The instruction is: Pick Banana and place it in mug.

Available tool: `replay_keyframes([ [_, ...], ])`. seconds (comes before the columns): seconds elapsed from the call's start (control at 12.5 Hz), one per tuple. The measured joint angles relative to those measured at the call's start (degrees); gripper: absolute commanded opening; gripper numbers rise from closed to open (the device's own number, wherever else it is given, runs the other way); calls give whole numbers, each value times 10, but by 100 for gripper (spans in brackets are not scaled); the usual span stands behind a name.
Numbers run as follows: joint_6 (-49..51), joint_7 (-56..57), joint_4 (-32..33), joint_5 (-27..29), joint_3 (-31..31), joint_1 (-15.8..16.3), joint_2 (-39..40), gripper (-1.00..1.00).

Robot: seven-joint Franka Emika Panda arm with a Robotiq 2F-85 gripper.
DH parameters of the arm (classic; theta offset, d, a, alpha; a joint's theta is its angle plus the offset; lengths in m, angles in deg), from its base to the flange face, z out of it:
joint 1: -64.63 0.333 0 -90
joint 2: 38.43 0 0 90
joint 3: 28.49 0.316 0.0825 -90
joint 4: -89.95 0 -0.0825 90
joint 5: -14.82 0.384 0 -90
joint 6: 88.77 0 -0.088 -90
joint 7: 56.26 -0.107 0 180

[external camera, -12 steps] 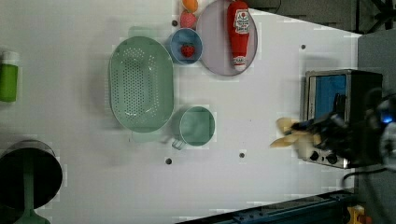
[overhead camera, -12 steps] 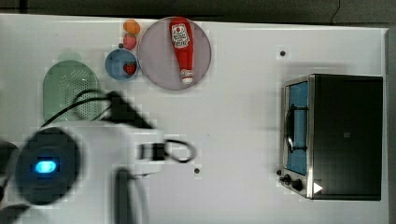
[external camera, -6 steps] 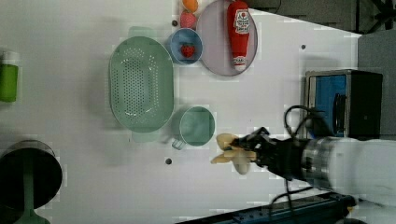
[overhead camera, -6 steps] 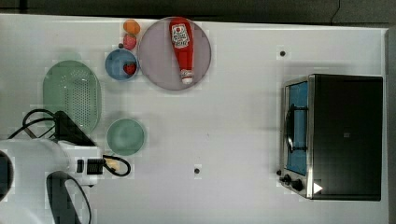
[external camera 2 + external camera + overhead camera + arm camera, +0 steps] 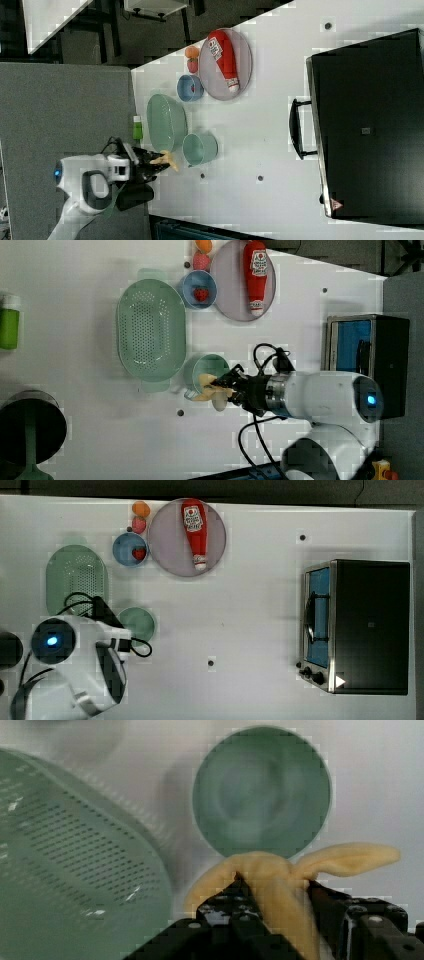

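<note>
My gripper [image 5: 226, 391] is shut on the banana [image 5: 210, 390], a pale yellow peeled toy piece whose flaps stick out past the fingertips. In the wrist view the banana [image 5: 280, 875] sits between the two black fingers [image 5: 327, 902], its flaps overlapping the rim of the mug [image 5: 261, 790]. The teal mug [image 5: 212, 371] stands upright and empty next to the colander. In the left view the banana hangs over the mug's lower edge. The right view shows the banana [image 5: 165, 160] just left of the mug [image 5: 200, 148]. In the top view the arm's white body [image 5: 75, 650] partly overlaps the mug [image 5: 139, 622].
A pale-green colander [image 5: 150, 330] lies right beside the mug. Beyond it are a blue bowl [image 5: 199, 289] with a strawberry, and a plate [image 5: 232, 295] bearing a ketchup bottle [image 5: 256, 270]. A toaster oven [image 5: 367, 365] stands at the left view's right, a green bottle [image 5: 9, 322] at its left.
The arm has carried the banana leftward in the left view, from near the oven across the table to the mug's edge. The grip on the banana has stayed.
</note>
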Motion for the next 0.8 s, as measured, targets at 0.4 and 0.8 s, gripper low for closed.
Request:
replay_keyframes([
  [0.4, -76, -17, 24, -39, -28, -15, 87, 62],
  [0.8, -50, -19, 20, -55, -36, -25, 61, 100],
])
